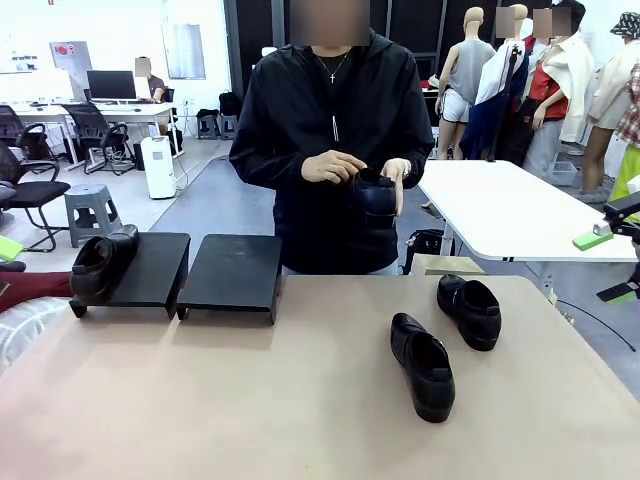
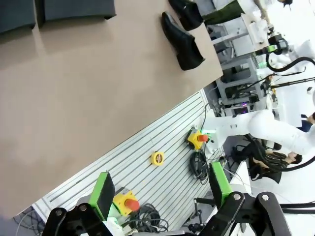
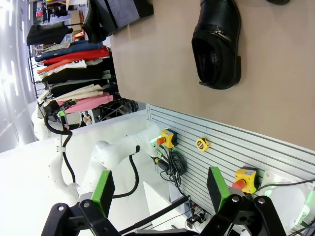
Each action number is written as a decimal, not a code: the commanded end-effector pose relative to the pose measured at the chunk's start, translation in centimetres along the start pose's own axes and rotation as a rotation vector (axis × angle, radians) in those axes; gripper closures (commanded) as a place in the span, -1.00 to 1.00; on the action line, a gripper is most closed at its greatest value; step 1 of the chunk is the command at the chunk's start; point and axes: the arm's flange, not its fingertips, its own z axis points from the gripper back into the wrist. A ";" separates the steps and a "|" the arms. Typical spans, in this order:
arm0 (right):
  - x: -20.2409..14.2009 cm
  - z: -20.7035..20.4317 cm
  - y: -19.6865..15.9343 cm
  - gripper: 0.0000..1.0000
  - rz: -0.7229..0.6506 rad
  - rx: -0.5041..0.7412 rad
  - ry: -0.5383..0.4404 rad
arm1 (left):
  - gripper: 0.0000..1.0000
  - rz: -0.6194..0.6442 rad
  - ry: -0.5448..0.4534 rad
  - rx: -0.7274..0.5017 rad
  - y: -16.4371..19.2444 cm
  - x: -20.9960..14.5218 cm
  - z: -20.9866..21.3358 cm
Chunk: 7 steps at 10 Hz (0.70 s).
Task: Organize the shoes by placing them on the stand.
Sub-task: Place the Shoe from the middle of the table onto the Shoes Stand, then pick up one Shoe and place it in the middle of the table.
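One of the shoes [image 1: 100,262] rests on the left unit of the stand [image 1: 155,275]; the right unit [image 1: 235,272] is bare. Two shoes [image 1: 422,365] [image 1: 470,310] lie on the table at right. The person holds another shoe [image 1: 375,195] in both hands behind the table. My left gripper [image 2: 161,189] is open with nothing between its fingers, back off the table's near edge, far from the nearest shoe [image 2: 183,42]. My right gripper [image 3: 160,191] is open too, also back from the edge, and a shoe [image 3: 216,44] lies ahead of it.
The tan table [image 1: 250,400] has wide bare room in the middle and front. A slatted rail [image 2: 147,167] with emergency-stop boxes [image 2: 197,138] and a yellow tape measure [image 2: 157,158] runs along its near edge. A white table [image 1: 510,215] stands at back right.
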 end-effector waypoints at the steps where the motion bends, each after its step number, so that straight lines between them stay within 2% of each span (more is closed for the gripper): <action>1: -0.1 0.3 0.3 -1.00 -0.009 0.000 0.005 | -1.00 -0.017 0.018 0.013 0.0 -0.1 0.4; 7: -0.1 0.3 0.3 -1.00 -0.009 0.000 0.005 | -1.00 -0.017 0.018 0.013 0.0 -0.1 0.4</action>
